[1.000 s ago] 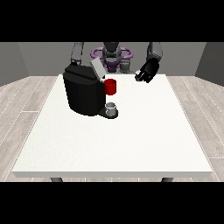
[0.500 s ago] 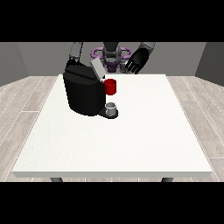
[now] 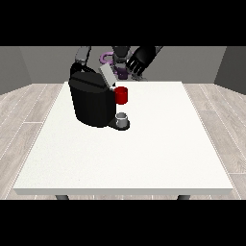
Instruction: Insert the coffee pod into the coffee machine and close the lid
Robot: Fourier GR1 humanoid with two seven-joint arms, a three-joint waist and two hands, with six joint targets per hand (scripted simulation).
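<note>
The hand at the view's right (image 3: 138,61) hangs raised in front of the robot's torso, close to its midline, its back turned toward the camera. Its fingers point downward and lie slightly spread, relaxed rather than curled. The forearm above it runs up and out toward the view's right. At the view's left, a forearm shows, sloping down; the hand below it is partly hidden.
</note>
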